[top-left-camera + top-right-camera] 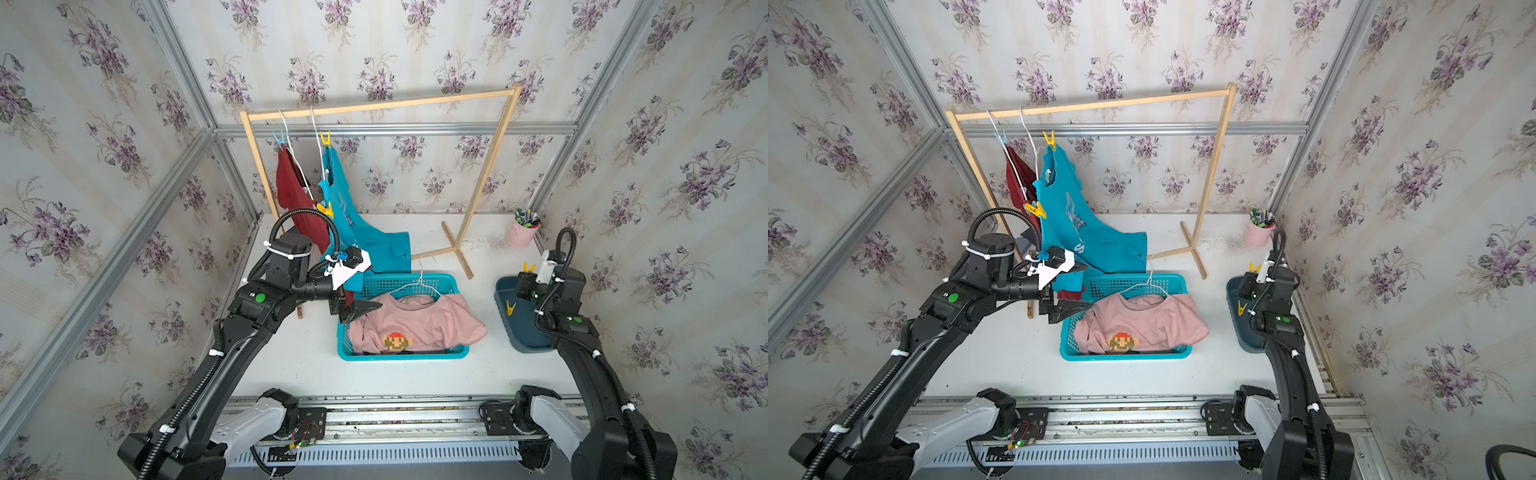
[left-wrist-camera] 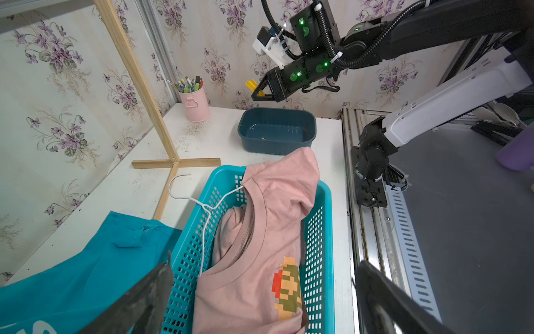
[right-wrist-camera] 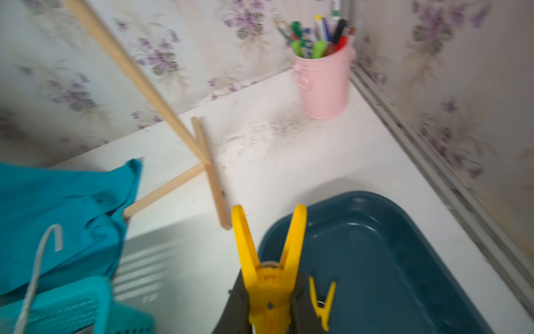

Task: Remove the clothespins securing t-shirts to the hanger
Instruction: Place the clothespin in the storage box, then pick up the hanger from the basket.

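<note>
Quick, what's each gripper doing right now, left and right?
Left gripper: open, holding nothing.
Right gripper: closed on a yellow clothespin.

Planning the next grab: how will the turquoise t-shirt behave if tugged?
Probably floppy: the turquoise t-shirt hangs limp, its hem crumpled on the table. It likely won't slide free, since a top yellow clothespin and a lower yellow clothespin clip it. A tug may swing its hanger on the wooden rail.

Basket (image 1: 403, 356), blue tub (image 1: 515, 332), pen cup (image 1: 521, 237)
</note>
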